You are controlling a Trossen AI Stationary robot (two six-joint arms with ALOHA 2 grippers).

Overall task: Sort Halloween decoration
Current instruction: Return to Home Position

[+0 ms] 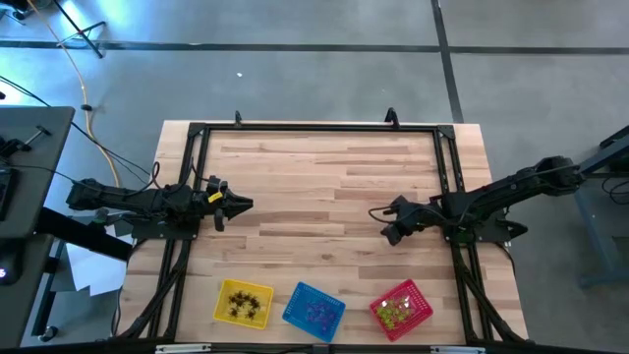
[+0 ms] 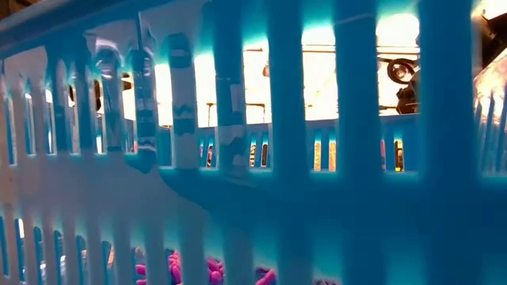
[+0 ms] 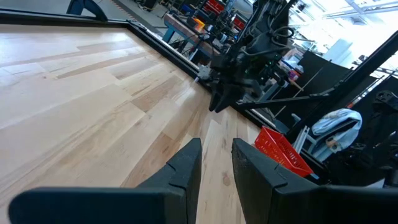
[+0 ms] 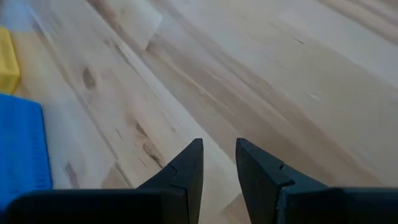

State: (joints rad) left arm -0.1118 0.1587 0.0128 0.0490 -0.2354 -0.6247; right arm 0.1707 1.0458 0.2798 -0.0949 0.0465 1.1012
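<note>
The Halloween decoration lies sorted in three mesh baskets at the table's near edge. Black trinkets (image 1: 244, 305) are in the yellow basket (image 1: 225, 291), purple ones (image 1: 316, 313) in the blue basket (image 1: 298, 298), and yellow-green ones (image 1: 395, 311) in the red basket (image 1: 423, 303). The low view looks through the blue basket's wall (image 2: 238, 158) at purple trinkets (image 2: 207, 269). My left gripper (image 1: 246, 205) (image 3: 217, 155) hovers part open over the table's left middle, holding nothing. My right gripper (image 1: 377, 212) (image 4: 219, 155) hovers part open over the right middle, also holding nothing.
A black frame (image 1: 314, 128) runs along the table's edges. Bare wood (image 1: 314, 187) lies between the two grippers. The left wrist view shows the right arm (image 3: 242, 74) and the red basket (image 3: 283, 149); the right wrist view shows the blue basket (image 4: 22, 149) and the yellow basket (image 4: 7, 59).
</note>
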